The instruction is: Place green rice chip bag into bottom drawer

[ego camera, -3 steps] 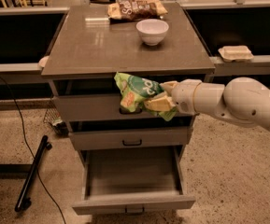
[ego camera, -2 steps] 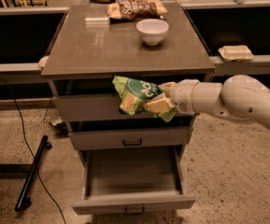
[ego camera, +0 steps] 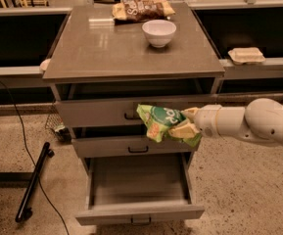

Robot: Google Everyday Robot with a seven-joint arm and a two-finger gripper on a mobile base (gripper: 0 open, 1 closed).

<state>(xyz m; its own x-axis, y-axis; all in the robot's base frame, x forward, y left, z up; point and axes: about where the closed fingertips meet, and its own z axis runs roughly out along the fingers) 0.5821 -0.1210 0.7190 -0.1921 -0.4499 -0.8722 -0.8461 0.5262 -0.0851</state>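
Observation:
The green rice chip bag [ego camera: 161,122] hangs in front of the cabinet's two upper drawer fronts, right of centre, clamped at its right end. My gripper [ego camera: 186,123] comes in from the right on a white arm and is shut on the bag, holding it in the air. The bottom drawer [ego camera: 139,183] is pulled open below, its flat grey interior showing nothing inside. The bag is above the drawer's right rear part, well clear of it.
A white bowl [ego camera: 158,32] and a brown-and-tan snack bag [ego camera: 142,9] sit at the back of the cabinet top [ego camera: 106,48]. The two upper drawers [ego camera: 131,145] are closed. A black stand leg [ego camera: 33,182] and cable lie on the floor at left.
The gripper and the bag have moved lower and slightly right, from the top drawer front down toward the middle drawer front. The bottom drawer stays open.

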